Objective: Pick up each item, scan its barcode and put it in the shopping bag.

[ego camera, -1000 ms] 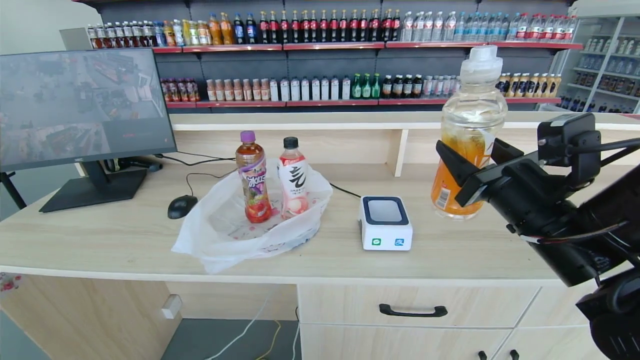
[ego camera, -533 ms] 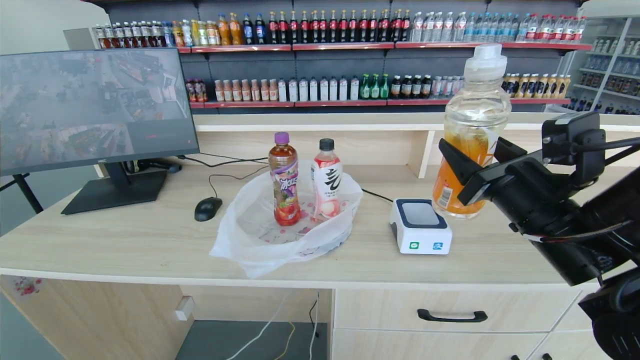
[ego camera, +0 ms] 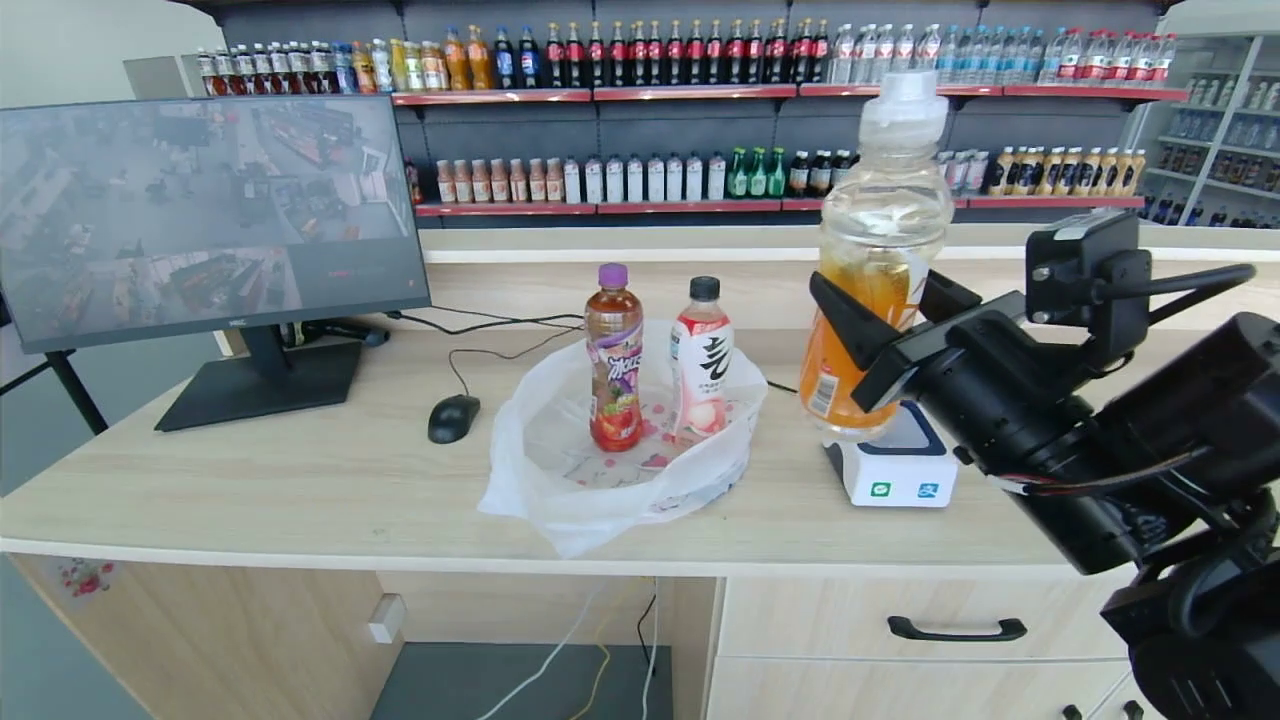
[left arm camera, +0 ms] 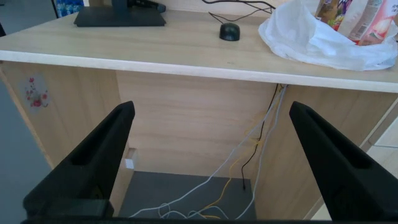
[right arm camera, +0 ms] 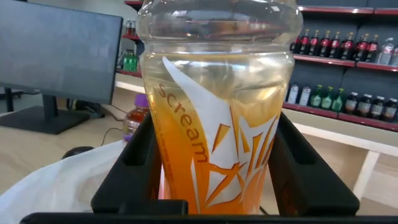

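Orange drink bottle [ego camera: 880,260] hangs upright in the air, clamped round its lower body by the right gripper [ego camera: 893,318], whose black fingers press on either side of the label. Its base sits over the white barcode scanner [ego camera: 897,478] on the worktop [ego camera: 300,490]; how close it comes to the scanner window I cannot tell.

The first risk is a failed read. The barcode [ego camera: 822,395] faces sideways towards the shopping bag [ego camera: 560,480], while the scanner window looks upward, so the code may never meet it unless the bottle is tipped or turned. Tipping brings its own hazard: the body is round, smooth plastic, and the liquid could slosh and twist it in the grip.

The drop-off is the second risk. A purple-capped bottle [ego camera: 614,360] and a black-capped bottle [ego camera: 702,365] stand close together inside the bag, so there is little free floor. A bottle coming in from the scanner side could knock the black-capped one over, or snag the bag's limp rim and drag the whole bag.

The left gripper [left arm camera: 211,107] is spread wide and holds nothing, down by the cabinet front below the worktop edge, so nothing steadies the bag.
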`<state>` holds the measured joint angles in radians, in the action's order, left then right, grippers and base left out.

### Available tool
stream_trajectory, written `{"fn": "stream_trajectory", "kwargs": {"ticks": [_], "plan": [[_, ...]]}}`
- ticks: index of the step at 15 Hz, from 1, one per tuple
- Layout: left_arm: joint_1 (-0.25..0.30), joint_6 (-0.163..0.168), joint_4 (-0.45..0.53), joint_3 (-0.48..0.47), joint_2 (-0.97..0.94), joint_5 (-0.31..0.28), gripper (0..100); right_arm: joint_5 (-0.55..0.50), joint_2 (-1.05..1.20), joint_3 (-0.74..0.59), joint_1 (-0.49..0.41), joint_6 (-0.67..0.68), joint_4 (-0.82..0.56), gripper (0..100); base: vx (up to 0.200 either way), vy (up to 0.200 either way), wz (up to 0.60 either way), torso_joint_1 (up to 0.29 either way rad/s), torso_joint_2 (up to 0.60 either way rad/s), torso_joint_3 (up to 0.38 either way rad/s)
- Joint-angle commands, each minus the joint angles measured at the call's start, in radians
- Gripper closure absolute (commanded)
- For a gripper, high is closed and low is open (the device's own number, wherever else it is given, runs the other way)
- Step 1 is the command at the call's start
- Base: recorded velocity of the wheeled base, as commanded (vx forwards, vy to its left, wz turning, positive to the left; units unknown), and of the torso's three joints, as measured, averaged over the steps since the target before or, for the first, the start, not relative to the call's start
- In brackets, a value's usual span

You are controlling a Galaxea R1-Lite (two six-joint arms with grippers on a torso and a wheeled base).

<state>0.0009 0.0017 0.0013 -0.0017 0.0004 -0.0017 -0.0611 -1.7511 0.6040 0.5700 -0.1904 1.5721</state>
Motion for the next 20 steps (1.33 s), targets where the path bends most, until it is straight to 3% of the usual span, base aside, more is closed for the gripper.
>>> {"fn": "stream_trajectory", "kwargs": {"ticks": [1, 6, 9, 20], "plan": [[-0.001, 0.000, 0.000, 0.000, 0.000, 0.000, 0, 0.000, -0.091, 0.040, 0.031, 0.003, -0.001, 100, 0.000, 0.000, 0.00, 0.000, 0.00, 0.000], [-0.001, 0.000, 0.000, 0.000, 0.000, 0.000, 0, -0.074, -0.275, 0.206, 0.153, 0.057, -0.001, 100, 0.000, 0.000, 0.00, 0.000, 0.00, 0.000], [0.001, 0.000, 0.000, 0.000, 0.000, 0.000, 0, -0.121, -0.317, 0.241, 0.160, 0.071, -0.001, 100, 0.000, 0.000, 0.00, 0.000, 0.00, 0.000], [-0.001, 0.000, 0.000, 0.000, 0.000, 0.000, 0, -0.123, -0.522, 0.473, 0.222, 0.111, -0.001, 100, 0.000, 0.000, 0.00, 0.000, 0.00, 0.000]]}}
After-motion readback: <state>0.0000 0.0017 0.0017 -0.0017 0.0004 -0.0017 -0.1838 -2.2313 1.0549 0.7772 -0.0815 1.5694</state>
